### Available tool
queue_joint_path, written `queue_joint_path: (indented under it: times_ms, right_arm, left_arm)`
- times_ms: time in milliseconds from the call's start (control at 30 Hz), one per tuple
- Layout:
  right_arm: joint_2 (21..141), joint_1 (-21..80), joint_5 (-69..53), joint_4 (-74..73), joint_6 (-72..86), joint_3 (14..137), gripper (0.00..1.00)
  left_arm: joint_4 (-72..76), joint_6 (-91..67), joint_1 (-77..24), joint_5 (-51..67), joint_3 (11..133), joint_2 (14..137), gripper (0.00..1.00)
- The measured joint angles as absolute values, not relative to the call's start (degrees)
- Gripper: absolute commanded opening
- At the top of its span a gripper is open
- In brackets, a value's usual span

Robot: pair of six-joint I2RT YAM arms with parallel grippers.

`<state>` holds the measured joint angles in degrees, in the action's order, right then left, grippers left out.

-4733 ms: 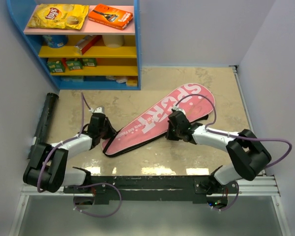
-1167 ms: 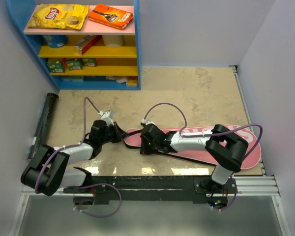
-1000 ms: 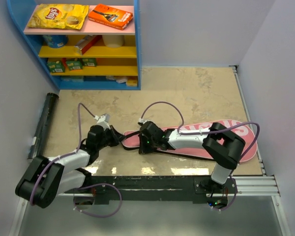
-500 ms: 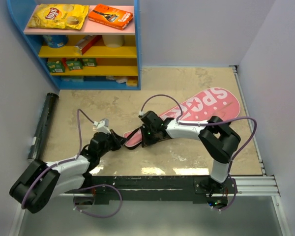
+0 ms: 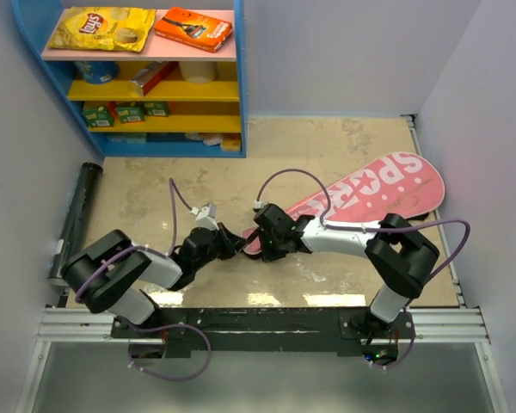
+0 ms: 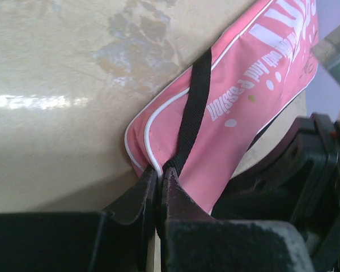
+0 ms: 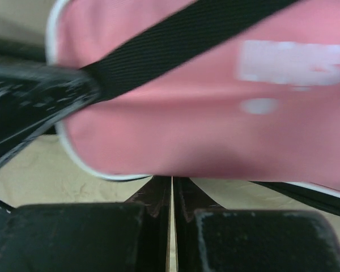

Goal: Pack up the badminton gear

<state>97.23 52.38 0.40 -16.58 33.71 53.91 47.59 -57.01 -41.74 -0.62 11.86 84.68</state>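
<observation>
Bag (image 5: pixel 361 194) is lying on the table (image 5: pixel 327 146). Its narrow end is closest to the arm bases, approx in the middle, and both grippers meet there.

Left gripper (image 5: pixel 228 243) comes in from the left. In its wrist cam the gripper (image 6: pixel 160 173) is clamped on the black strap (image 6: pixel 192 113) right where it meets the tip of the pink bag (image 6: pixel 249 96).

Right gripper (image 5: pixel 271 245) sits just beside it on the same tip. Its own cam shows it (image 7: pixel 171 184) squeezed fully together, w/ the tips at the white-piped edge of the bag (image 7: pixel 215 113). Can't tell if any fabric is caught. The strap (image 7: pixel 175 39) runs diagonally across the top of that view, pretty blurry.

Vs half a sec ago: the left gripper has slid right and is now almost touching the right one, and the left elbow has tucked in nearer the base. The narrow end has slid right too. The wide "SPORT" end has swung a bit further right, twd the right wall. About a sec ago the bag lay nearly flat along the near edge, so it's been pivoting around that tip.

Further back on the left, the black tube (image 5: pixel 76 215) lies along the left wall, same spot as before.

Far back left is the blue shelf (image 5: pixel 241 77), w/ yellow chips (image 5: pixel 103 27) and an orange box (image 5: pixel 193 27) on top. No change there.
</observation>
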Motion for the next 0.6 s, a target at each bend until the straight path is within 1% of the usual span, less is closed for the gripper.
queue_joint_path:
  times_ms: [133, 233, 367, 600]
  right_arm:
    - [96.73, 56.40, 0.84, -16.49, 35.64, 53.25, 0.00]
    - [96.68, 58.24, 0.60, -15.18, 37.95, 52.80, 0.00]
    - [97.36, 60.42, 0.80, -11.51, 40.56, 52.53, 0.00]
    - [98.21, 60.75, 2.52, -10.07, 44.47, 52.99, 0.00]
  left_arm:
    - [53.91, -58.22, -43.31, -0.05, 12.97, 90.39, 0.00]
    - [56.84, -59.02, -44.03, -0.25, 12.97, 92.38, 0.00]
    - [58.19, -59.44, -45.50, 0.08, 12.99, 93.30, 0.00]
    - [58.30, -59.40, -45.69, 0.12, 12.99, 93.38, 0.00]
